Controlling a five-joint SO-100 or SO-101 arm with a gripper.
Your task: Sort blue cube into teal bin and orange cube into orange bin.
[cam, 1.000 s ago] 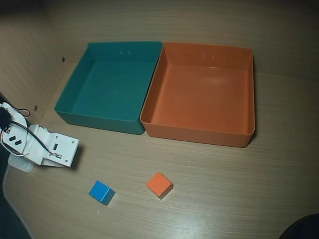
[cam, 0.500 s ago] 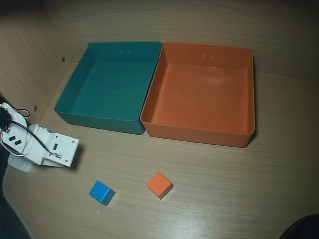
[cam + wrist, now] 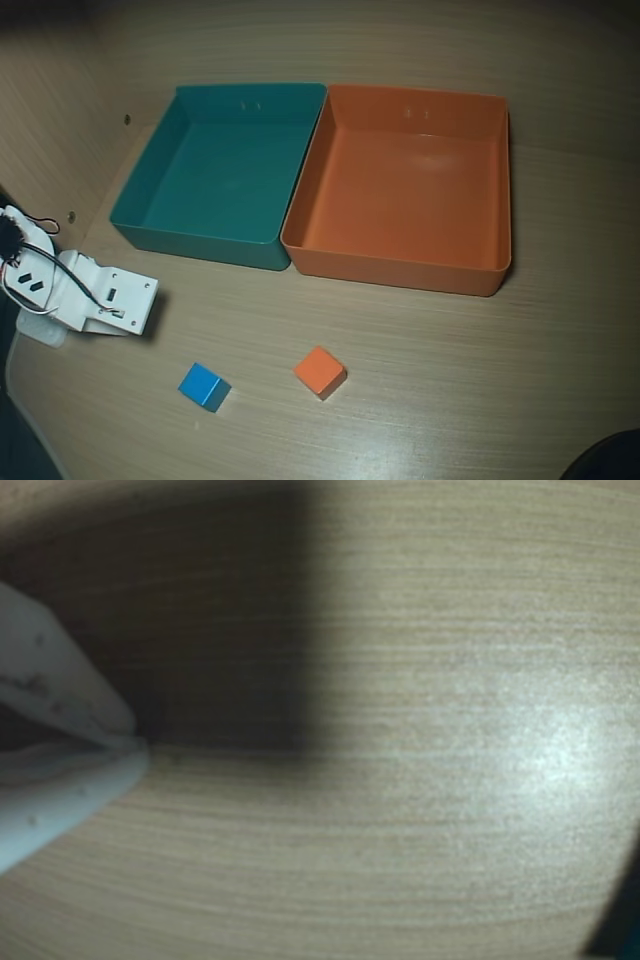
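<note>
Cubes (image 3: 204, 385) (image 3: 320, 371) lie apart from the closed gripper (image 3: 140, 743).

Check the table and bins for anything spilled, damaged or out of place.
Nothing stands out. The teal bin and orange bin sit side by side, upright and empty. The blue cube and orange cube rest apart on the table, in front of the bins.

The wrist view shows the white gripper (image 3: 143, 744) entering from the left edge, its fingertips meeting just above the wood-grain table (image 3: 450, 810), beside a dark shadow.
</note>
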